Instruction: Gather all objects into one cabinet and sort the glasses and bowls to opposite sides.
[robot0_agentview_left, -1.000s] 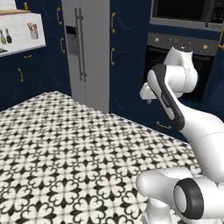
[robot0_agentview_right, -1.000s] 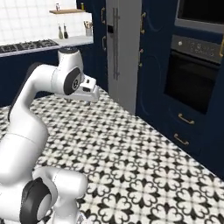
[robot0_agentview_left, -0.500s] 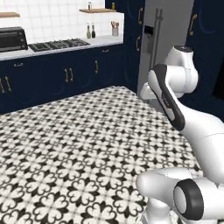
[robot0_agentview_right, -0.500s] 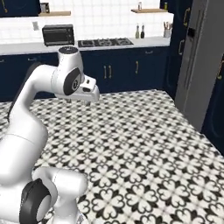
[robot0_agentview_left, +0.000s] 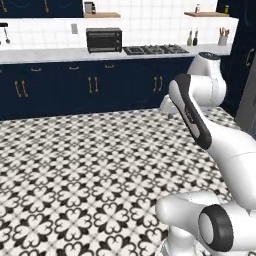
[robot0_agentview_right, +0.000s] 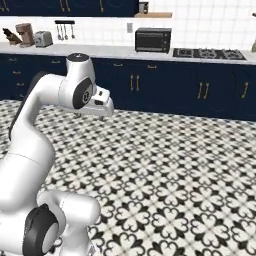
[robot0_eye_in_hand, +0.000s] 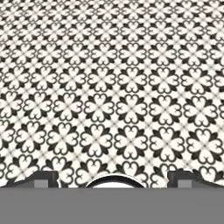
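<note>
My gripper (robot0_agentview_right: 90, 116) hangs open over the black-and-white patterned floor (robot0_agentview_right: 165, 175), tucked close under the folded arm. In the hand view my gripper (robot0_eye_in_hand: 113, 177) has its two dark fingertips (robot0_eye_in_hand: 43, 178) set wide apart at the bottom, with only floor tiles (robot0_eye_in_hand: 113, 87) beyond them and nothing between them. From the left base view the hand (robot0_agentview_left: 169, 106) peeks out behind the forearm. The objects, the glasses, the bowls and the cabinet are out of view.
Navy base cupboards (robot0_agentview_left: 90, 90) with brass handles run along the far wall under a white counter (robot0_agentview_right: 110, 50). On it stand a black toaster oven (robot0_agentview_left: 104, 40), a stove top (robot0_agentview_left: 155, 49) and small appliances (robot0_agentview_right: 24, 34). A grey fridge side (robot0_agentview_left: 248, 112) edges the right.
The whole picture has swung: the base has turned from the fridge and wall ovens to the long counter with the stove. The arm keeps its folded pose and the gripper stays open.
</note>
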